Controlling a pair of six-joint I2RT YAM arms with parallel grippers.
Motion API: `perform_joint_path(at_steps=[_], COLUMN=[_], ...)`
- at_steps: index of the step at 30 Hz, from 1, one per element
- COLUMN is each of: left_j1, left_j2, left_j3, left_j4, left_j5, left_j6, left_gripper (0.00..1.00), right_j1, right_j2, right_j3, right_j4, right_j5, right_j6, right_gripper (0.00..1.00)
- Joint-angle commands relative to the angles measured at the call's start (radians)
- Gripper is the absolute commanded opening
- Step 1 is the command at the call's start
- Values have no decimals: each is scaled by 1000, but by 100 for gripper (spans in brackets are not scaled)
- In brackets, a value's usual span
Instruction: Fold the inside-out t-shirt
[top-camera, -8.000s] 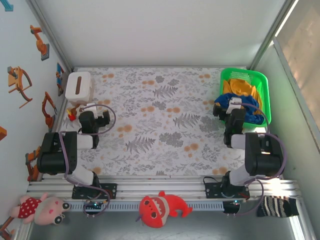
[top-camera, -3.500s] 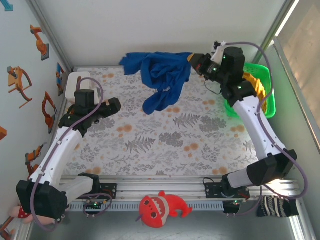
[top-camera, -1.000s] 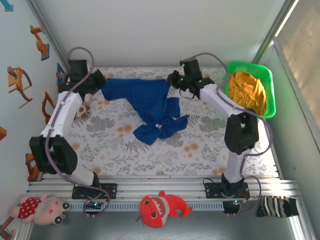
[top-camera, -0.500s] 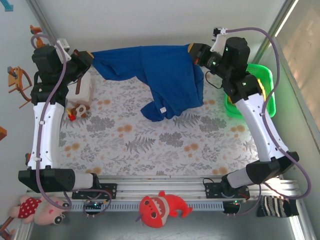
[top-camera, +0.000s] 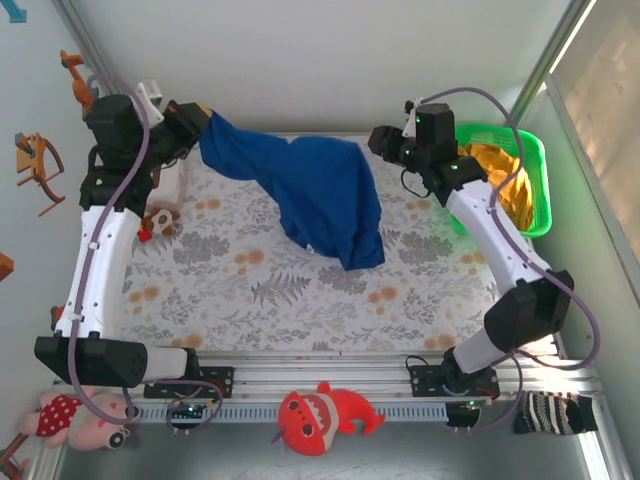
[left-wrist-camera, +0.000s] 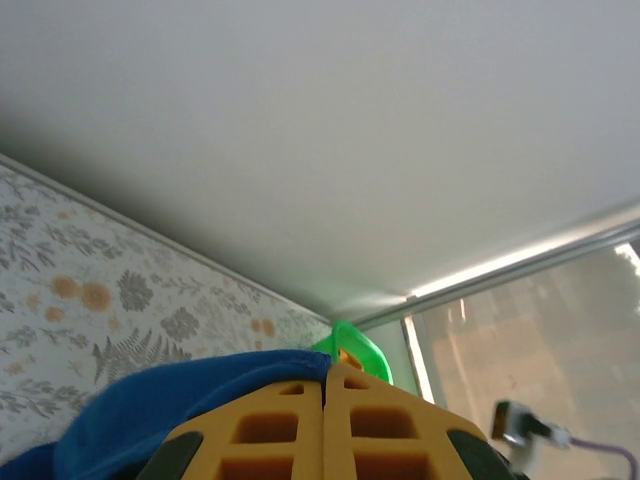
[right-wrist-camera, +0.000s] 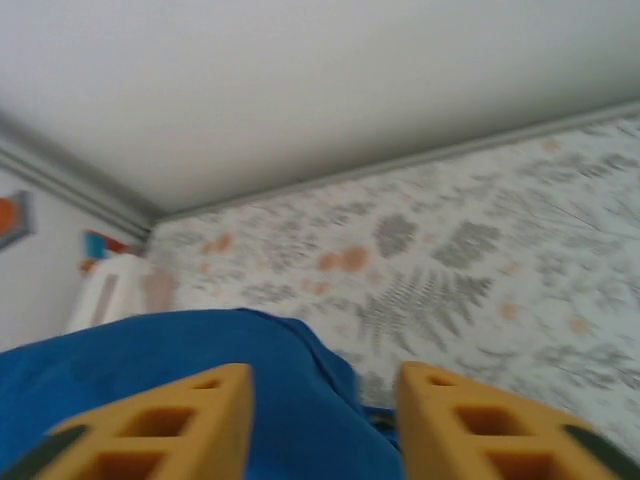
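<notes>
Top view: the shirt (top-camera: 320, 195) hangs by one corner from the left pincer (top-camera: 195, 122), which is raised at the far left. The rest slumps onto the tabletop (top-camera: 300, 310) in a bunched drape. The right pincer (top-camera: 382, 143) hovers just beside the shirt's upper right edge.

Left wrist: the left pincer (left-wrist-camera: 326, 420) is clenched tight, with blue cloth (left-wrist-camera: 150, 415) caught under it.

Right wrist: the right pincer (right-wrist-camera: 325, 420) stands spread, gripping nothing, and the shirt (right-wrist-camera: 150, 360) lies just below.

No fold shows yet and the shirt isn't laid flat, so spreading it and every fold look left to do.
</notes>
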Motion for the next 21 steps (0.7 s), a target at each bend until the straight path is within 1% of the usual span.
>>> perform_joint_path(at_steps=[1,3,5,7,9,13,15,16,17,18,19,21], left_j1=[-108,-177,-255,-329,-394,-529,-577,-599,-611,-618,-619,-610], left_j2=[24,49,83,130,173,267,303,318,330,336,336,319], left_j3=[-47,-76,-85,-79,-60,13,42,49,52,52,46,19], left_j4=[40,58,69,90,108,124,128,135,141,138,133,97], left_j5=[-9,-14,-30,-36,-37,-28,-11,3,22,37,40,16], left_j6=[2,2,11,10,4,9,11,15,18,25,36,84], left_gripper=[0,0,0,0,0,0,0,3,17,41,56,82], right_j1=[10,42,49,48,46,22,-7,-22,-34,-47,-57,-68], right_j2=[-26,-78,-130,-193,-247,-329,-358,-370,-377,-381,-384,-386], right_j3=[-97,-176,-254,-330,-368,-375,-369,-367,-365,-361,-359,-366], right_j4=[5,34,38,33,-2,-102,-135,-147,-160,-179,-193,-201], right_j5=[33,48,80,135,192,303,323,325,329,338,344,341], right_j6=[-32,-31,-20,-11,-16,-27,-27,-26,-25,-18,-14,-12], right_gripper=[51,53,53,55,56,61,63,63,64,64,65,65])
